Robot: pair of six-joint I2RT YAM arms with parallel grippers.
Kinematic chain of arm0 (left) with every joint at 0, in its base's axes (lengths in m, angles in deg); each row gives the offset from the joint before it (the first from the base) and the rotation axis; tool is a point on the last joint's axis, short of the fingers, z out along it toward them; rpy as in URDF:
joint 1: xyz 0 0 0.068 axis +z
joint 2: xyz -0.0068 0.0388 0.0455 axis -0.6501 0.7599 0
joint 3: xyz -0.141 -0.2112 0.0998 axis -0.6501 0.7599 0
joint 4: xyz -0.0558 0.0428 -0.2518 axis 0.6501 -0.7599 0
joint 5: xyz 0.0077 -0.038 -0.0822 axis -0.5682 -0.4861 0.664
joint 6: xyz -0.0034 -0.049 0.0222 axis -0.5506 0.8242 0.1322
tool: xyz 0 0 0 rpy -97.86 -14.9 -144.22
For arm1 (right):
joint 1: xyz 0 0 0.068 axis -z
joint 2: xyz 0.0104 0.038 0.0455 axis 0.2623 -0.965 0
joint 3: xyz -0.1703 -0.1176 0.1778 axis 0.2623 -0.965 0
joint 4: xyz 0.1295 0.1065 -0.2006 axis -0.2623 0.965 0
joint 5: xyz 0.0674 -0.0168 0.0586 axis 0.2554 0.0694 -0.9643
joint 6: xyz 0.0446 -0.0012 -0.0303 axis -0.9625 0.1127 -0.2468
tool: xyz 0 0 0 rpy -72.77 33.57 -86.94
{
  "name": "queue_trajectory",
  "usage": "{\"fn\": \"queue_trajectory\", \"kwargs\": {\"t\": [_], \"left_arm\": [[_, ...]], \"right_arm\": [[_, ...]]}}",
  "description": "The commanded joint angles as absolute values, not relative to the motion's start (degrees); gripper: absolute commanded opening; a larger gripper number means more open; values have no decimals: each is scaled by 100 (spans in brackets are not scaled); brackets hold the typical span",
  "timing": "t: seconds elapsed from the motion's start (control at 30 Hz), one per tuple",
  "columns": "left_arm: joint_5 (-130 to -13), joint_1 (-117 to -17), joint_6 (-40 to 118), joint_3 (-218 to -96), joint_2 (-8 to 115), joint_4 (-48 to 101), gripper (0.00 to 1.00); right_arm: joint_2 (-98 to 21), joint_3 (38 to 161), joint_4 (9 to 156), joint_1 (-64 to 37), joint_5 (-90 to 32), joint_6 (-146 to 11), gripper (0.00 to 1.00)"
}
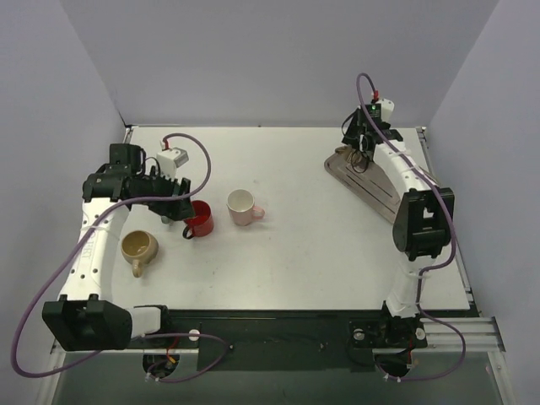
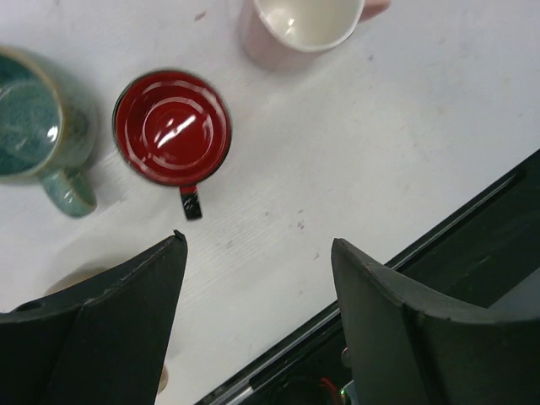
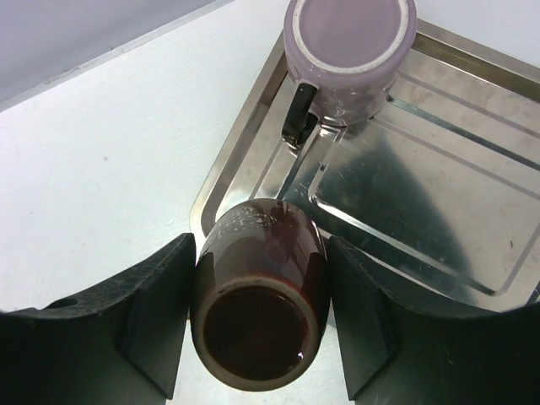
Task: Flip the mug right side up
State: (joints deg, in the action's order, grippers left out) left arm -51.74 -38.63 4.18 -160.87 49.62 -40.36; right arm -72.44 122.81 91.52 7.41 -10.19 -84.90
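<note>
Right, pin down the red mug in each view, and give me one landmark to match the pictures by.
Top external: the red mug stands left of centre on the table.
Left wrist: upper left of the picture, mouth up, handle pointing toward the bottom edge.
Right wrist: not in it.
Shared landmark: the pink mug, close beside the red mug in both views that show it.

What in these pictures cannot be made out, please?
Right wrist view: the brown mug in the right tool shows no handle; its body hides its far end.
Top view: that mug and the lilac mug are mostly hidden by the right arm, the green mug by the left arm.
Left wrist view: the top edge cuts off the pink mug.
</note>
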Motion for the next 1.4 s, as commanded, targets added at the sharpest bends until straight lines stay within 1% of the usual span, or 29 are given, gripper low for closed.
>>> {"fn": "queue_trajectory", "kwargs": {"t": [0.0,0.03,0.07,0.1,0.13,0.17,0.2,0.23,0.27,0.3,0.33,0.37,0.4,0.43,0.47,0.5,0.53,0.6,0.67,0.73,0.83,0.87,0.93,1.0,1.07,1.2,1.27,1.3,1.37], "left_arm": [[-4248,-4344,2199,-16598,5169,-2674,79],[-4116,-4449,3020,-16625,5239,-2193,79],[-3801,-4485,3446,-16590,5336,-1431,80],[-3572,-4598,4538,-16486,5380,-902,80],[-3500,-4678,5088,-16354,5477,17,80],[-3438,-4827,6355,-16266,5556,610,80],[-3473,-4967,6968,-16100,5739,1529,80],[-3586,-5282,7766,-16028,5828,1930,80],[-3674,-5433,7974,-16054,6090,2360,80],[-3771,-5800,7959,-16132,6223,2626,80],[-3780,-5960,7724,-16525,6573,2463,80],[-3928,-6353,6660,-16790,6794,2009,76],[-4200,-6731,5240,-17471,7092,943,76],[-4716,-6892,4642,-17956,7251,532,76],[-4956,-7172,3531,-18048,7383,188,76],[-5472,-7279,3129,-18006,7402,176,76],[-5642,-7463,2307,-17927,7333,367,78],[-5994,-7648,1582,-17952,7384,239,79],[-5978,-7684,1298,-18189,7490,80,78],[-5960,-7728,974,-18286,7508,45,74],[-6590,-7877,279,-18366,7517,-17,70],[-6671,-7904,-123,-18366,7551,-26,66],[-6795,-7922,-546,-18348,7639,-61,65],[-6621,-7922,-846,-18278,7675,-166,66],[-6514,-7922,-840,-18278,7684,-245,70],[-6409,-7931,-567,-18479,7789,-254,70],[-6434,-7939,-567,-18602,7824,-281,68],[-6461,-7948,-558,-18603,7842,-255,64],[-6496,-7948,-575,-18620,7850,-263,60]], "right_arm": [[-6237,11820,8603,712,-1115,-8503,0],[-6018,11714,8481,660,-1115,-8503,0],[-5929,11556,8454,633,-1106,-8512,0],[-5719,11494,8384,572,-1098,-8530,0],[-5639,11328,8348,537,-1089,-8538,0],[-5446,11248,8252,458,-1080,-8565,0],[-5366,11099,8234,414,-1089,-8582,0],[-5217,11002,8234,335,-1106,-8617,0],[-5146,10957,8234,291,-1133,-8652,0],[-5024,10861,8234,203,-1159,-8670,0],[-4979,10825,8234,176,-1298,-8757,0],[-4900,10781,8234,150,-1413,-8793,0],[-4882,10781,8234,141,-1597,-8915,0],[-4821,10781,8234,115,-1694,-8943,0],[-4786,10746,8251,97,-1756,-8969,0],[-4681,10668,8260,36,-1765,-8969,0],[-4628,10623,8243,0,-1774,-8952,0],[-4452,10491,8234,-79,-1896,-9021,0],[-4329,10368,8042,-105,-2238,-9205,0],[-4249,10271,8023,-114,-2467,-9373,0],[-4179,10201,7961,-140,-2819,-9566,0],[-4153,10166,7909,-158,-2925,-9680,0],[-4100,10113,7839,-228,-3048,-9794,0],[-4065,10043,7725,-255,-3207,-9953,0],[-4030,9990,7689,-290,-3347,-10058,0],[-3994,9885,7593,-421,-3488,-10182,0],[-3986,9858,7487,-474,-3602,-10305,0],[-3986,9858,7478,-492,-3602,-10314,0],[-3968,9885,7504,-553,-3585,-10288,0]]}}
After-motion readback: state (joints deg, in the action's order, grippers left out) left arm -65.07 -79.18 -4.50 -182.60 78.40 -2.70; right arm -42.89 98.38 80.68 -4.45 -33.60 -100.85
